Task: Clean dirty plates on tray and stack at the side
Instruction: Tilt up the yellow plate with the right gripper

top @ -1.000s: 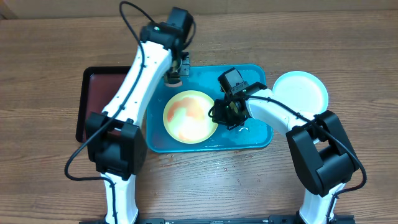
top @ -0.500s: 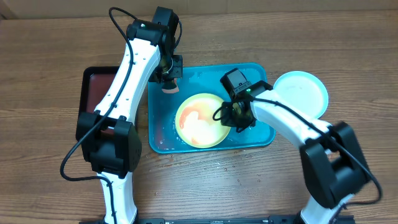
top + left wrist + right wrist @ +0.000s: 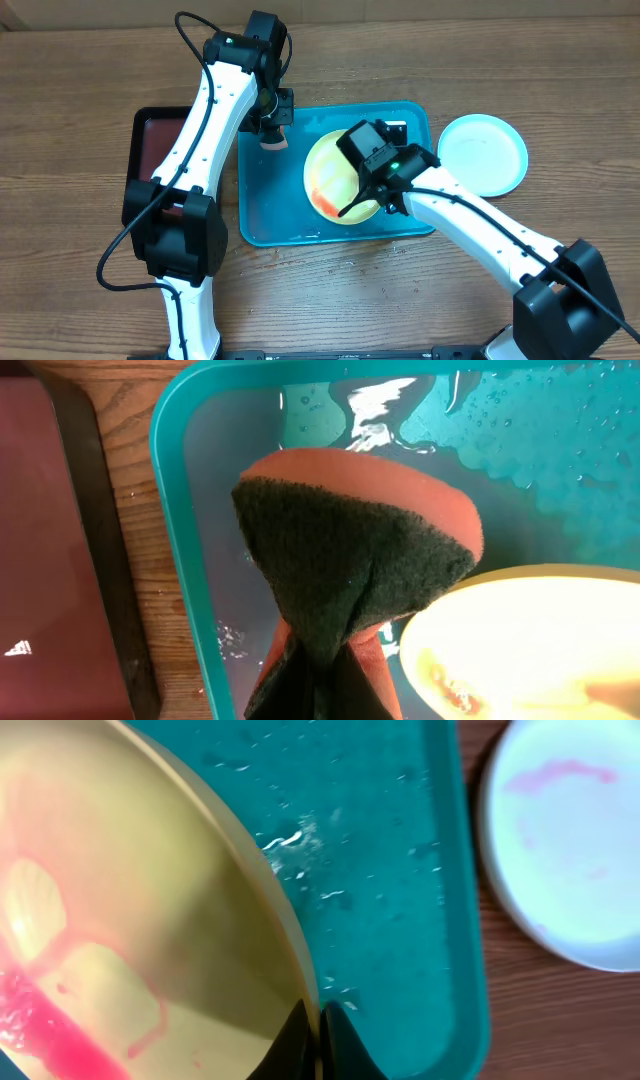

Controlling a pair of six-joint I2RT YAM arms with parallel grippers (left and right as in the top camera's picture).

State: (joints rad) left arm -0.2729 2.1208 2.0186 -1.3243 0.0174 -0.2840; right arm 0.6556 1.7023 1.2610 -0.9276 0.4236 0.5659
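The yellow-green plate point(image 3: 332, 172) with red smears stands tilted over the turquoise tray point(image 3: 285, 215). My right gripper point(image 3: 380, 203) is shut on its rim. In the right wrist view the fingertips point(image 3: 318, 1045) pinch the plate's edge point(image 3: 130, 910), and red liquid pools at the low side. The pale aqua plate point(image 3: 483, 153) lies on the table right of the tray, with a faint pink smear point(image 3: 560, 775). My left gripper point(image 3: 270, 122) is shut on an orange sponge with a dark green face point(image 3: 350, 550), held over the tray's back left corner.
A black tray with dark red inside point(image 3: 150, 150) lies left of the turquoise tray and also shows in the left wrist view point(image 3: 50, 560). The turquoise tray floor point(image 3: 400, 870) is wet with droplets. Bare wooden table surrounds both trays.
My right gripper has raised the yellow-green plate by its rim, tilting it up and shifting it right and back. The left arm barely moved, holding the sponge.
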